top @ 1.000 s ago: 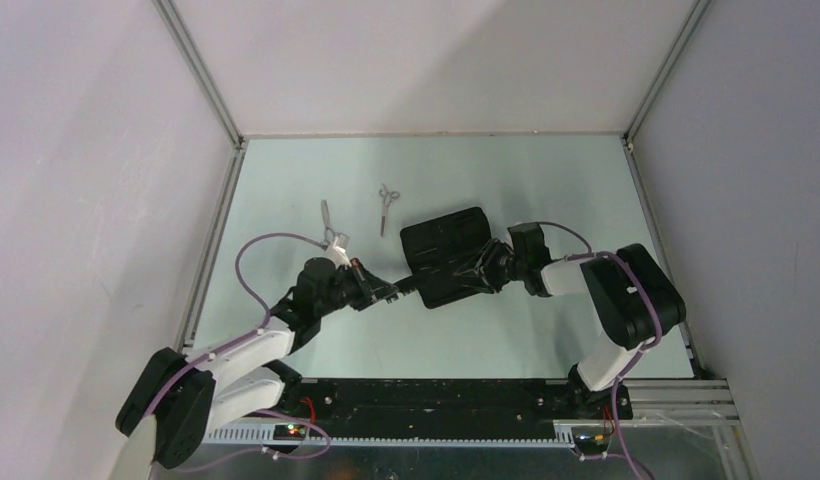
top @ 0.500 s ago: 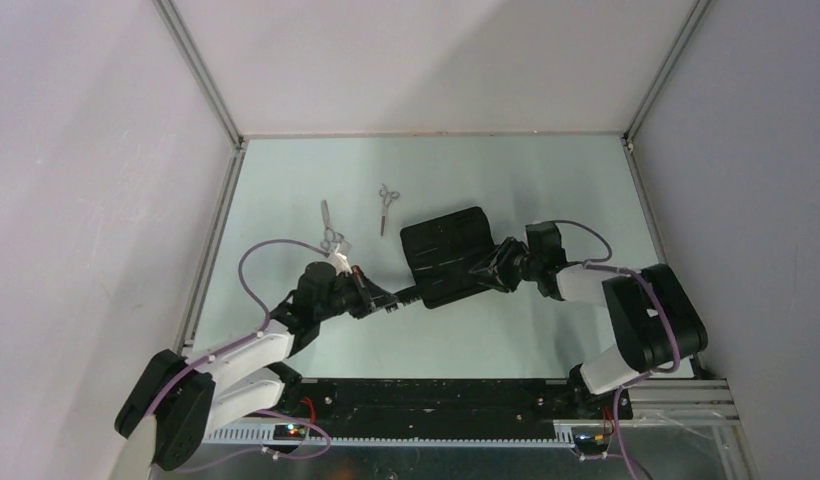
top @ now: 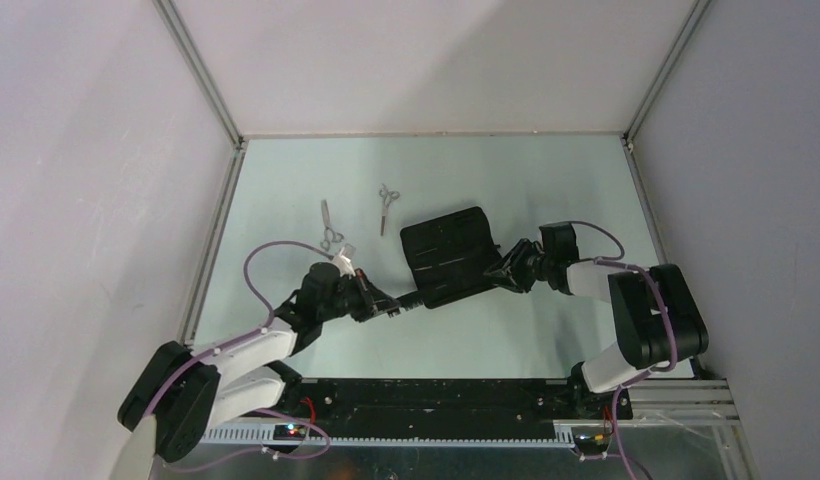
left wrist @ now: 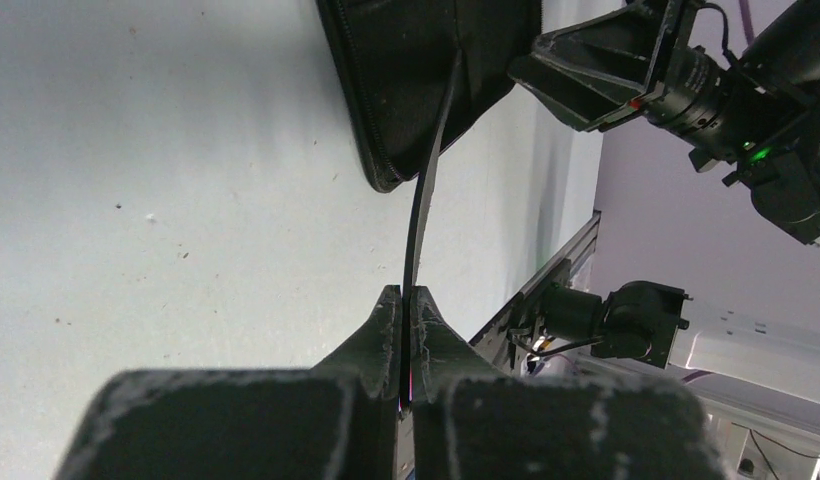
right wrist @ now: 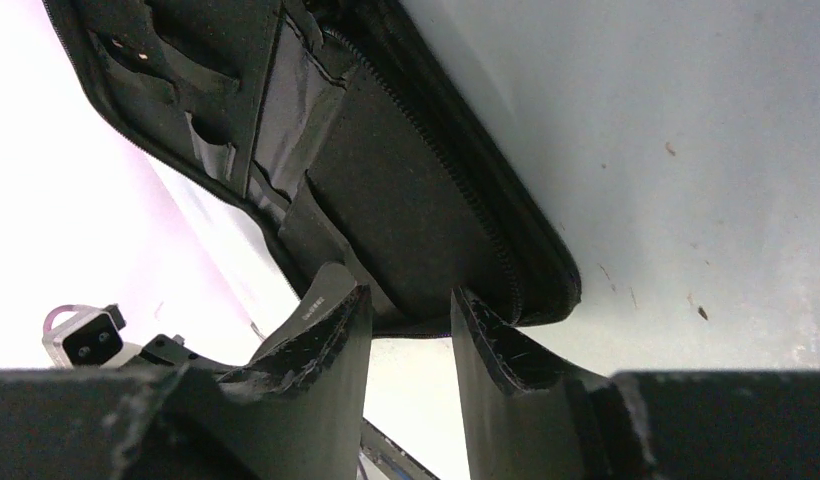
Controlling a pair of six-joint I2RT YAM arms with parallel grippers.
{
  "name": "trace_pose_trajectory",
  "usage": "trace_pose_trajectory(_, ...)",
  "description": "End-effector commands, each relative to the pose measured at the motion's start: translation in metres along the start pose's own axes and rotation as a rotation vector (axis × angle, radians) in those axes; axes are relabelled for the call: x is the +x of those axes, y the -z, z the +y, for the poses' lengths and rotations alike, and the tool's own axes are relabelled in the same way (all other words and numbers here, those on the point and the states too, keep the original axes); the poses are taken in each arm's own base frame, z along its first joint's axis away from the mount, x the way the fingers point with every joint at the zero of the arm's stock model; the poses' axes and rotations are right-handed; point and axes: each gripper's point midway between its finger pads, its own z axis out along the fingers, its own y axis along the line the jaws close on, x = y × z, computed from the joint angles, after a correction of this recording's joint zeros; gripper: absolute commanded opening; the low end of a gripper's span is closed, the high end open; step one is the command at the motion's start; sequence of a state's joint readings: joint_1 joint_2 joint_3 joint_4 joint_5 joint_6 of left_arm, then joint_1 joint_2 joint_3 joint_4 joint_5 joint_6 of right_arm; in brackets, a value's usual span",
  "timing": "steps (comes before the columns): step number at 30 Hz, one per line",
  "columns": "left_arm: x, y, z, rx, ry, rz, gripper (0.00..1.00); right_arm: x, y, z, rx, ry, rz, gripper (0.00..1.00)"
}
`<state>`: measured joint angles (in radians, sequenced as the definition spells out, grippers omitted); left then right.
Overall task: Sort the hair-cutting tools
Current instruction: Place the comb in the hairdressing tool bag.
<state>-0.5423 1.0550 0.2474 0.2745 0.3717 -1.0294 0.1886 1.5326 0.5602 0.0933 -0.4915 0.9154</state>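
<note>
The spread right claw has backed to the flat black pouch's edge while the left claw pinches the narrow black comb into it.

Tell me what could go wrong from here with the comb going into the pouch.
1. The left gripper pinches the comb only at its near end, and the comb looks slightly bowed. It could slip in the grip or spring away from the pouch.
2. The right gripper has its jaws apart at the pouch's edge and is not clamping it, so the pouch may slide when the comb pushes against it.
</note>
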Motion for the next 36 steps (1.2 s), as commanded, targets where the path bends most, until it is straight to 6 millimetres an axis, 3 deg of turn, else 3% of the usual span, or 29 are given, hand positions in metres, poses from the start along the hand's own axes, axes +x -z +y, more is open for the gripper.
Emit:
trace_pose_trajectory(1, 0.006, -0.002, -0.007, 0.020, -0.010, 0.044, 0.00, 0.003, -0.005, -0.011, 0.049, 0.012, 0.031, 0.39)
trace_pose_trajectory(9, 0.005, -0.011, -0.011, 0.027, -0.004, 0.053, 0.00, 0.004, -0.004, -0.018, 0.077, 0.020, 0.028, 0.38)
trace_pose_trajectory(25, -0.023, -0.045, -0.030, 0.042, -0.025, -0.006, 0.00, 0.008, -0.005, -0.022, 0.097, 0.040, 0.036, 0.37)
trace_pose_trajectory(36, -0.007, -0.081, -0.030, 0.046, -0.003, 0.023, 0.00, 0.010, -0.007, -0.023, 0.105, 0.055, 0.037, 0.37)
